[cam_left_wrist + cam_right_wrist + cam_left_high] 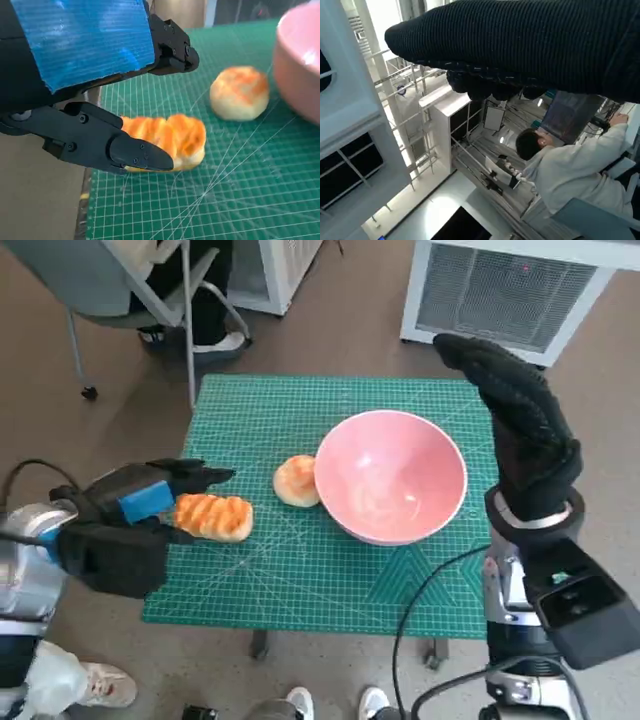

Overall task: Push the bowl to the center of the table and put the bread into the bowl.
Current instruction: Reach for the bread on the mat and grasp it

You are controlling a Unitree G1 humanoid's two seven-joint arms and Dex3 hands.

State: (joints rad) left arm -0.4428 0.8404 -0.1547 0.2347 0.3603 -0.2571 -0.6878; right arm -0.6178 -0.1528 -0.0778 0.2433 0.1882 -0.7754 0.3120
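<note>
Pink bowl about mid-table, push apparently done; long glazed bread left of it, not yet inside, round bun touching its rim. Left hand spread around bread, not gripping; right hand raised, empty, fingers unclear

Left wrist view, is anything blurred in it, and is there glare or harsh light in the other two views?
Left wrist view: the pink bowl at the frame edge is soft, while the striped bread is fairly sharp. Head view: even light, with a mild sheen inside the bowl. Right wrist view: bright windows wash out one side, and the right hand is a dark, underexposed band.
</note>
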